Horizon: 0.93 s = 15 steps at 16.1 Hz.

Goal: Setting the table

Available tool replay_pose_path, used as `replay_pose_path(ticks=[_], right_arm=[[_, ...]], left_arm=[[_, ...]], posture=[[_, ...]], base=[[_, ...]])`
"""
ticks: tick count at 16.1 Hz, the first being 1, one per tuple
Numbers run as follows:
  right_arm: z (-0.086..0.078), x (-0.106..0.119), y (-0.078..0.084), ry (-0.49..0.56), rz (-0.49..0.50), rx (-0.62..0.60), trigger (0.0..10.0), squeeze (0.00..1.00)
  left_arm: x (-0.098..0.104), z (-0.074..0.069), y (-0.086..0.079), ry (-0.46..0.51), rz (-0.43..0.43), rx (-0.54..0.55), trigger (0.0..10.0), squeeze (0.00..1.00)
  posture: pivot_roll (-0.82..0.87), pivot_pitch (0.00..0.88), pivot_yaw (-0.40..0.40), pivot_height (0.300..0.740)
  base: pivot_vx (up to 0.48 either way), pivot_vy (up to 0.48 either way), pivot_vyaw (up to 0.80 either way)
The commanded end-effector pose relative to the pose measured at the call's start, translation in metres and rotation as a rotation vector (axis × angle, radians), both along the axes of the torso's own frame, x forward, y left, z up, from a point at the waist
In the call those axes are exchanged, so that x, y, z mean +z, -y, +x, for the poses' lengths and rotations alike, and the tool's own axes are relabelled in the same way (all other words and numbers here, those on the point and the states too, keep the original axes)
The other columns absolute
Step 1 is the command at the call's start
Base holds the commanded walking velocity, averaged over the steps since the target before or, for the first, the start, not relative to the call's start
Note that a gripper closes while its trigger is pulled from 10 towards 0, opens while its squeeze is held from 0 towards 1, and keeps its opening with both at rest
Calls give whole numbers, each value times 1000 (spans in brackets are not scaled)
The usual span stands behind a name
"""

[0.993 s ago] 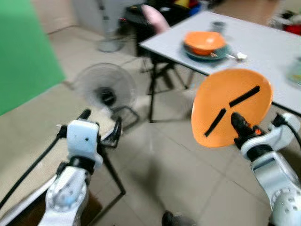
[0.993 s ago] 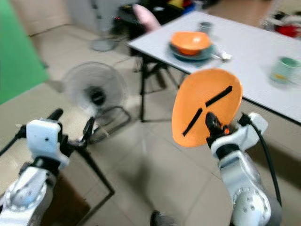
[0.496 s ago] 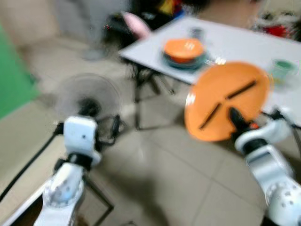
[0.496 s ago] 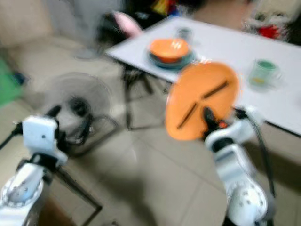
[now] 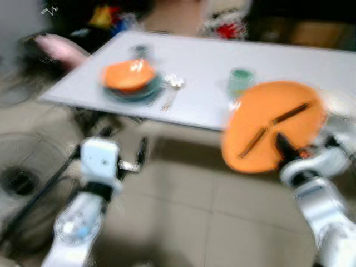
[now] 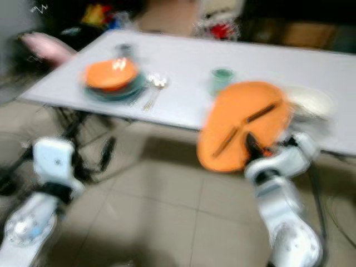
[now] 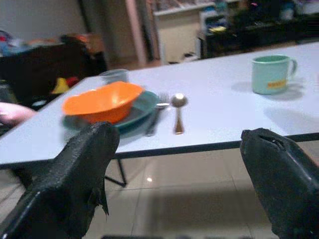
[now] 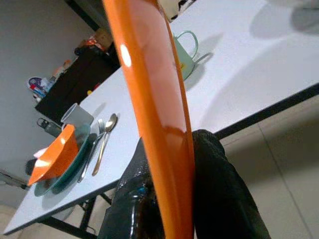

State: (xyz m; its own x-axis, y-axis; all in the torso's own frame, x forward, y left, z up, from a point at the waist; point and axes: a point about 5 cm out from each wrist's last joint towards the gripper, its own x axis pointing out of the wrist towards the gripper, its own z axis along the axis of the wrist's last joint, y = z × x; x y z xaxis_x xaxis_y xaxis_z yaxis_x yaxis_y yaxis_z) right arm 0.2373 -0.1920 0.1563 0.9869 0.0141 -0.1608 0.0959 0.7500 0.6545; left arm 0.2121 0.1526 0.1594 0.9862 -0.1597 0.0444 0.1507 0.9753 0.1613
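Note:
My right gripper (image 5: pixel 281 146) is shut on the lower rim of an orange plate (image 5: pixel 272 125), held upright and tilted in front of the white table (image 5: pixel 200 58); the plate's edge (image 8: pixel 152 99) runs between the black fingers (image 8: pixel 219 184). My left gripper (image 7: pixel 174 164) is open with nothing in it, low before the table's near edge. On the table stand an orange bowl (image 5: pixel 129 74) on a teal plate (image 5: pixel 146 92), a fork and spoon (image 5: pixel 171 92) beside it, a grey cup (image 5: pixel 140 50) and a mint green mug (image 5: pixel 241 81).
The table's near edge (image 5: pixel 167 119) runs across in front of me, with black legs (image 5: pixel 92 119) under its left end. A pink thing (image 5: pixel 58 49) lies at the far left. Dark furniture and clutter line the back. Beige tiled floor (image 5: pixel 183 222) lies below.
The camera has swung: the table now lies straight ahead and closer, and the green wall has left the view. The right gripper still holds the orange plate.

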Motion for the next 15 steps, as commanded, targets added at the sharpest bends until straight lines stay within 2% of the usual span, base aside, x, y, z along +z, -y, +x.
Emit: replay_pose_path(ticks=[1,2,5,6,7,9,11,14,15], right_arm=[[-2,12,5,50,2,-20,10000,0],[-1,12,4,47,12,-14,10000,0],[2,13,-13,46,213,202,10000,0],[1,14,-18,49,213,282,10000,0],[0,15,-22,40,147,369,10000,0],[-2,16,-24,34,103,390,10000,0],[-3,13,-26,6,117,394,10000,0],[-9,7,-32,-60,137,473,10000,0],[-12,3,-34,-87,156,516,10000,0]], left_arm=[[2,0,5,11,-5,-26,10000,0],[2,0,6,11,-5,-28,10000,0],[3,0,5,14,-3,-29,10000,0],[3,-1,4,16,-5,-27,10000,0],[3,-1,3,15,-6,-26,10000,0],[3,-1,3,15,-11,-25,10000,0],[2,-1,5,14,-17,-24,10000,0],[1,-1,6,9,-21,-26,10000,0],[1,-3,5,6,-20,-24,10000,0]], posture=[[-151,12,30,740],[-151,12,30,740],[-150,17,32,740],[-148,19,32,740],[-145,24,30,740],[-145,26,27,740],[-146,31,22,740],[-145,42,12,740],[-139,46,8,740]], base=[[322,0,-769],[322,0,-763],[321,0,-219],[319,0,0],[322,0,0],[322,0,0],[322,0,0],[322,0,-800],[326,0,0]])
